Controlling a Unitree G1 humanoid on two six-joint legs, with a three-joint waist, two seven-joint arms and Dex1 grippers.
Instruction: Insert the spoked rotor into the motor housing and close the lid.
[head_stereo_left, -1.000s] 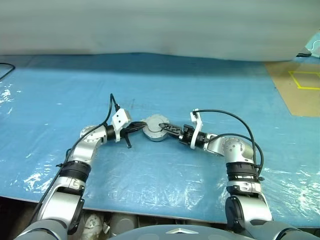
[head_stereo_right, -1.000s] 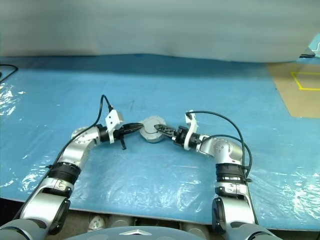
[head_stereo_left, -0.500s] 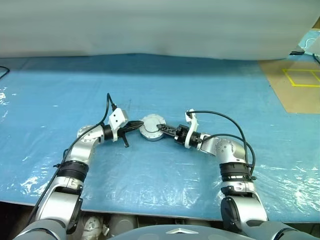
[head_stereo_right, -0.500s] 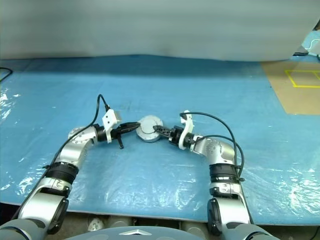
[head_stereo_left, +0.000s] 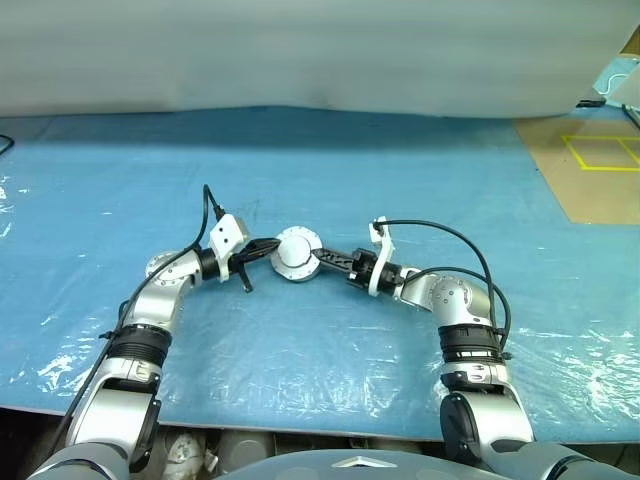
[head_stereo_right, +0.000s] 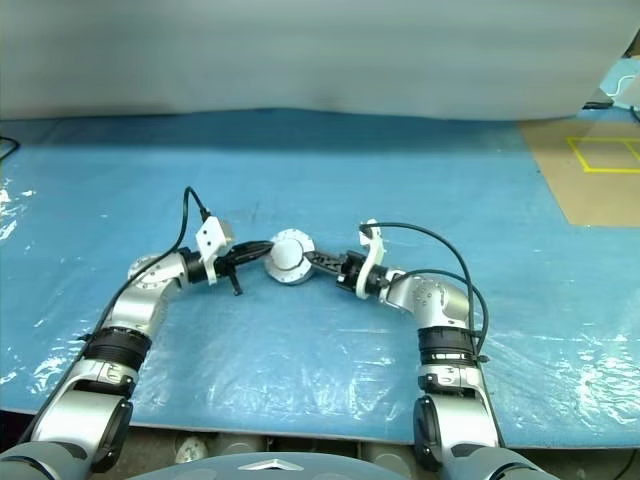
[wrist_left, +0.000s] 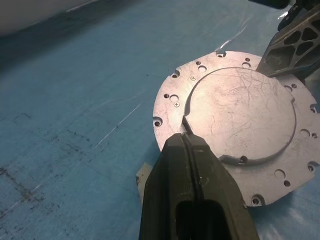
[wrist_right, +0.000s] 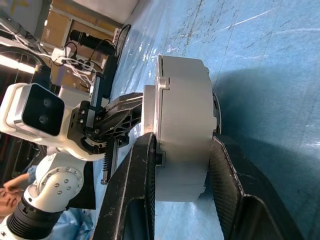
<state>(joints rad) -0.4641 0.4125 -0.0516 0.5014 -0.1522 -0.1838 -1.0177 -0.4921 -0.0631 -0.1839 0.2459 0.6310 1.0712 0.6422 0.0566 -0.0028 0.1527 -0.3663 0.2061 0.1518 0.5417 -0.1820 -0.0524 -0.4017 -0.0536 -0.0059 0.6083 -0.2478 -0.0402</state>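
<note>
Between both arms, motor housing (head_stereo_left: 298, 254) pinched by right pincer (head_stereo_left: 327, 258); left pincer (head_stereo_left: 266, 246) pressed together at its rim.

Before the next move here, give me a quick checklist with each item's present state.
1. Right pincer straddles the motor housing, one finger on each flat side: ok.
2. Left pincer shut at the housing's flange: ok.
3. Housing lifted off the blue table cover: cannot tell.
4. Spoked rotor seated inside: cannot tell, interior hidden.
5. Lid closed on the housing: cannot tell.
</note>
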